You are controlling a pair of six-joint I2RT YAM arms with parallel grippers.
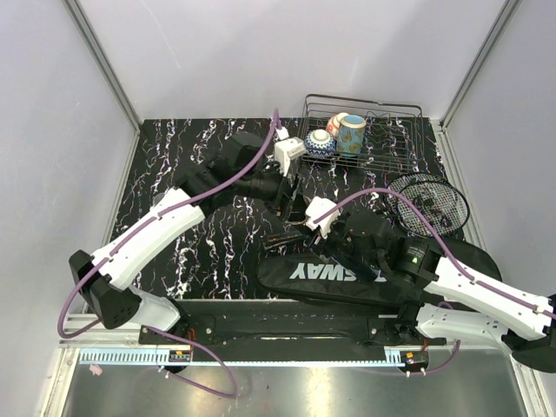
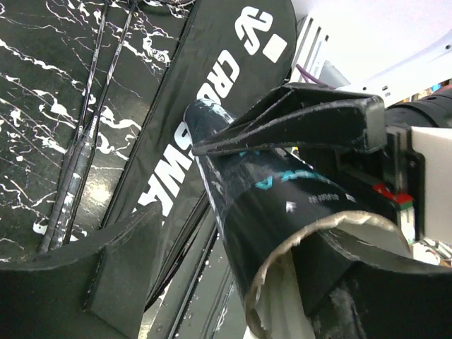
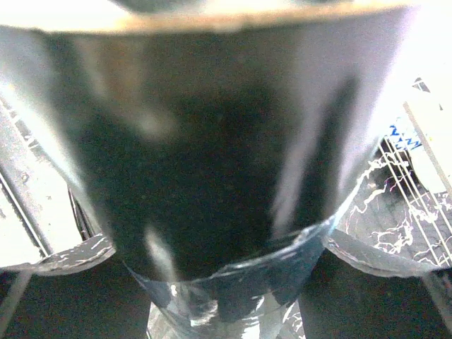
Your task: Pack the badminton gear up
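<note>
The dark tube (image 2: 282, 205) with teal lettering is held above the table, its open cardboard mouth toward the left wrist camera. My right gripper (image 1: 308, 221) is shut on the tube (image 3: 212, 176), which fills its view between the fingers (image 3: 56, 254). Its black fingers (image 2: 296, 120) also show clamped round the tube in the left wrist view. My left gripper (image 2: 240, 247) is open around the tube's mouth, with a wide gap at its left finger (image 2: 85, 282). Something white shows inside the mouth. The black CROSSWAY bag (image 1: 347, 274) lies below, the racket head (image 1: 430, 204) at its right.
A wire basket (image 1: 369, 156) with painted cups (image 1: 352, 132) stands at the back right. Racket shafts (image 2: 92, 113) lie on the black marbled table (image 1: 182, 156) beside the bag (image 2: 212, 70). Grey walls enclose the table on three sides.
</note>
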